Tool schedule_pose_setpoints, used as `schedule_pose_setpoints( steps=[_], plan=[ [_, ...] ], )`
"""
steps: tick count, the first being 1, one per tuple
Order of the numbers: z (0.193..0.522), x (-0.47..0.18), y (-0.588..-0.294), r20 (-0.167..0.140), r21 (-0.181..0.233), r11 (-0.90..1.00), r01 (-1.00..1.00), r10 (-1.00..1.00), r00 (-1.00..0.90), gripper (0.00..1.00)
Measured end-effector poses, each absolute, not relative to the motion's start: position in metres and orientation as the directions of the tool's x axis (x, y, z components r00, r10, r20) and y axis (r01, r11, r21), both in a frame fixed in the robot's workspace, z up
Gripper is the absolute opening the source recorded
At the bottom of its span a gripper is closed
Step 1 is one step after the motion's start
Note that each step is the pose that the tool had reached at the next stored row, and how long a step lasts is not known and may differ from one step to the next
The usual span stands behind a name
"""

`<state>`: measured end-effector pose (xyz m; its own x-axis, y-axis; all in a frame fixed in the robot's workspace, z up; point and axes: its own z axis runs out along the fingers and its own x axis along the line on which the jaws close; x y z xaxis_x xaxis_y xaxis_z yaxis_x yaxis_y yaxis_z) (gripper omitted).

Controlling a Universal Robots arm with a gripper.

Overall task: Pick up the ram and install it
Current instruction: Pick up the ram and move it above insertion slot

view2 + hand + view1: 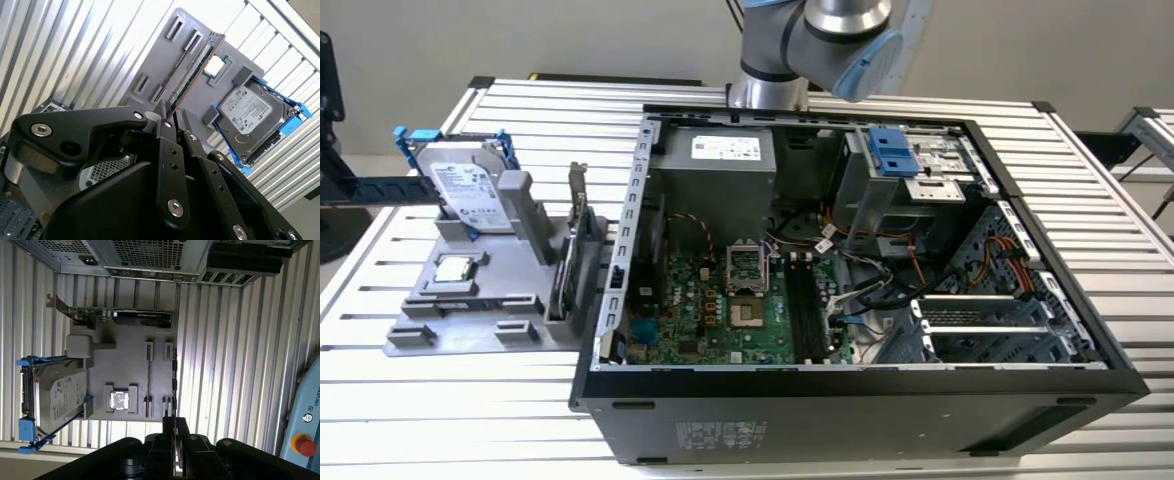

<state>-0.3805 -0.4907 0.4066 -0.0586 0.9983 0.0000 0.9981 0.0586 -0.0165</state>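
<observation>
The table [440,410] is ribbed bare metal, the holder [454,312] matt grey plastic, the case [854,420] matt black.

Exterior view: set high and off the arm [834,45], facing down and across the slatted tabletop [480,400]. Mid range. It takes in the whole open computer case [854,420], with the grey holder [467,335] and hard drive [464,190] at the exterior view's left.

First wrist view: rides on the arm and looks straight down past the pincer [175,421]. The holder [130,360] and drive [57,395] are seen flat, in plan, well below the camera, with one outer wall of the case [150,260] beside them.

Second wrist view: also on the arm, but tilted. The pincer [171,111] is large in the foreground, and the holder [150,75] and drive [250,112] are seen obliquely beyond it.

Shared: the holder and drive are in all three views. The case is in the exterior and first wrist views.
</observation>
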Motion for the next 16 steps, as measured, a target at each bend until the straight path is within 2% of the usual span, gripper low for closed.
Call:
schedule_pose_setpoints(
  steps=[16],
  plan=[
    [0.421, -0.380, -0.491, 0.000, -0.016, 0.059, 0.998, 0.998, -0.059, 0.00]
  ],
)
